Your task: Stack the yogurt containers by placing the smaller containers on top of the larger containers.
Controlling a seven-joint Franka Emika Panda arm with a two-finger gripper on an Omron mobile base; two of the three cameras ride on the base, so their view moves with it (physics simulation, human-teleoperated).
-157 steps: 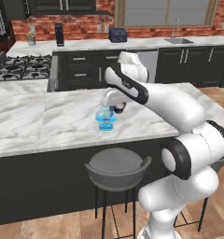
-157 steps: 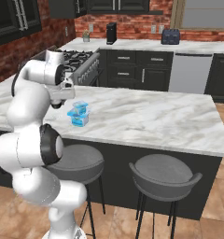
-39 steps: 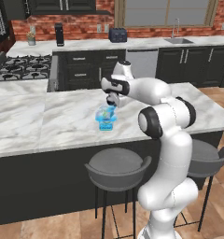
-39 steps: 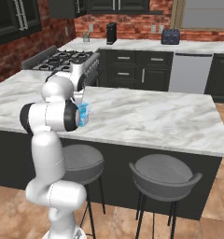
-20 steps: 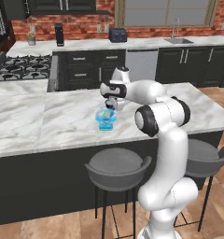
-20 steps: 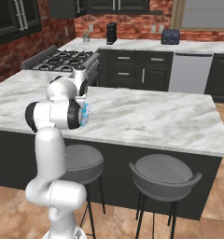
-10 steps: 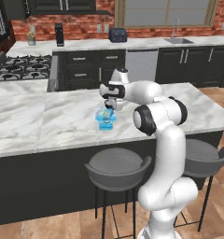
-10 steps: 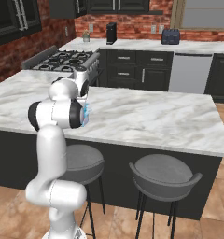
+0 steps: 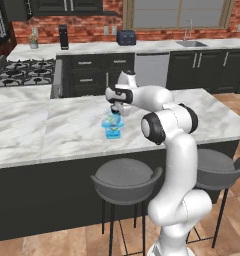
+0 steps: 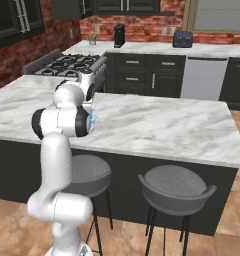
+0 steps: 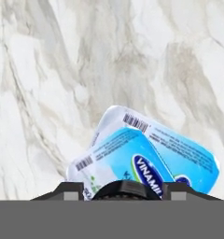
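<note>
The wide light-blue tub (image 9: 112,133) sits on the marble island with the medium clear-and-blue cup (image 9: 112,121) standing on top of it. My gripper (image 9: 115,110) hangs just above that stack, pointing down. In the hand view the tub (image 11: 191,156) and the cup's printed lid (image 11: 125,156) lie right below. The tiny dark round cup (image 11: 128,186) sits between my fingertips (image 11: 71,188), so my gripper (image 11: 127,192) is shut on it. In the right base view my arm hides all but a blue sliver of the stack (image 10: 93,120).
The marble island top (image 9: 52,130) spreads wide to the left and right of the stack. Two grey stools (image 9: 124,180) stand against its near edge. A stove (image 9: 22,77) and the back counter with a toaster (image 9: 126,37) lie beyond.
My gripper has shifted a little left above the stacked containers, still holding the dark cup. The tub and the medium cup have not moved.
</note>
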